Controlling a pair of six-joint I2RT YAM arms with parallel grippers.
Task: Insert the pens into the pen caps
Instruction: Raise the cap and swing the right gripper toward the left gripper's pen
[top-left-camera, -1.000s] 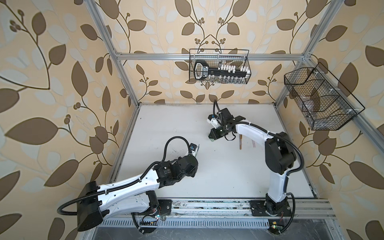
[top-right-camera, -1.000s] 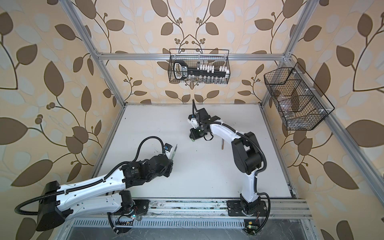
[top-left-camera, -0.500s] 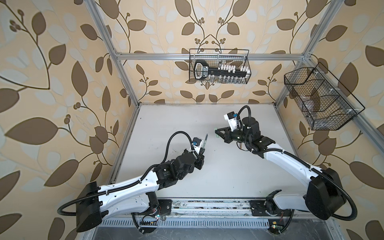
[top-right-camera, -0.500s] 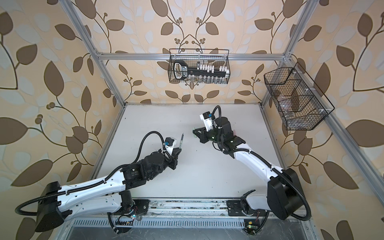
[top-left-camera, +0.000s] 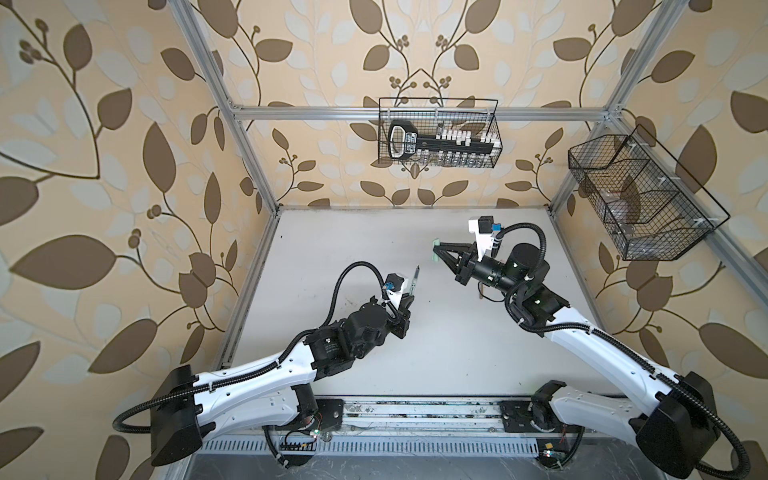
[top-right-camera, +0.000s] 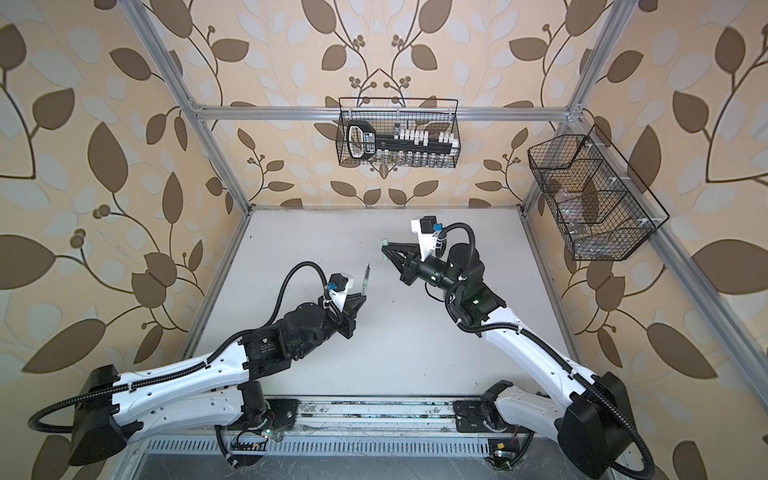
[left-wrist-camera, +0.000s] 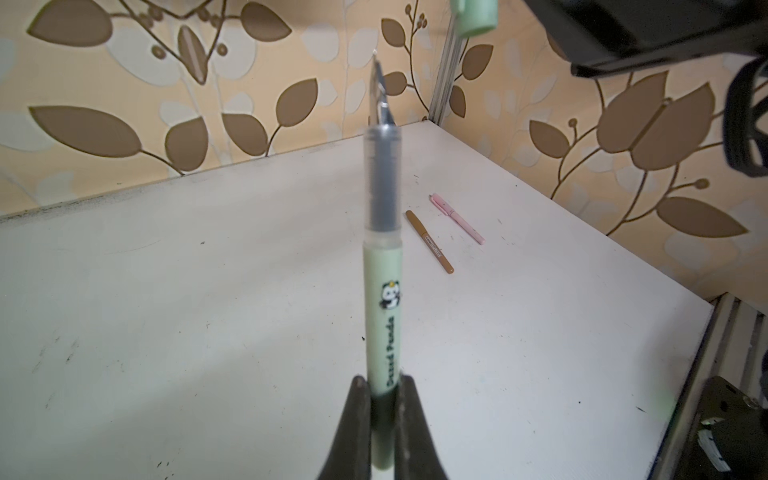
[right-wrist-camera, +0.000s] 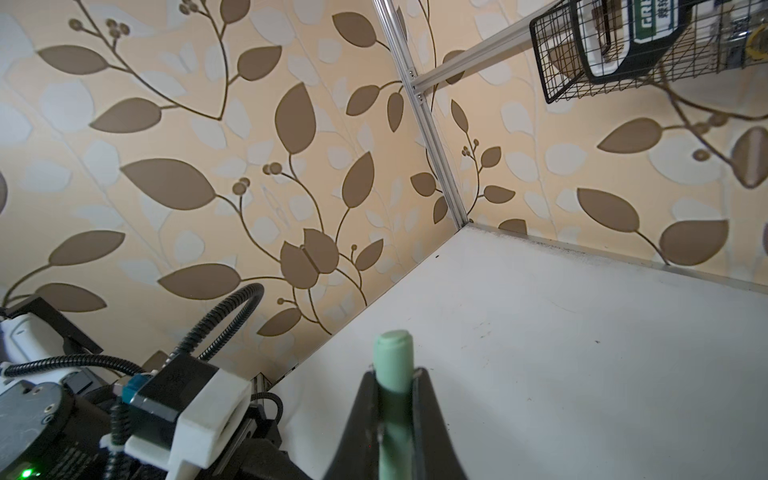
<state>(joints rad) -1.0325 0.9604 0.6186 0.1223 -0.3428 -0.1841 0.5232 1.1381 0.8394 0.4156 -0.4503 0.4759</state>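
Two grippers meet over the worktop (top-left-camera: 374, 232), a pen in one, a cap in the other

The left gripper (left-wrist-camera: 384, 390) is nearer the front rail; the held pen (left-wrist-camera: 381, 270) is pinched by its tail end between the jaws and juts straight ahead, tip leading; beyond that tip and slightly right, apart from it, the right gripper (right-wrist-camera: 394, 384) clamps the cap (right-wrist-camera: 392, 353) crosswise; ahead and right of the left gripper, two lying pens rest on the worktop side by side, close but not touching, the nearer lying pen (left-wrist-camera: 430, 241) inside the farther lying pen (left-wrist-camera: 457, 218); the back-wall basket (top-left-camera: 436, 99) hangs beyond both grippers; the side-wall basket (top-left-camera: 598, 141) hangs outward of the right gripper.
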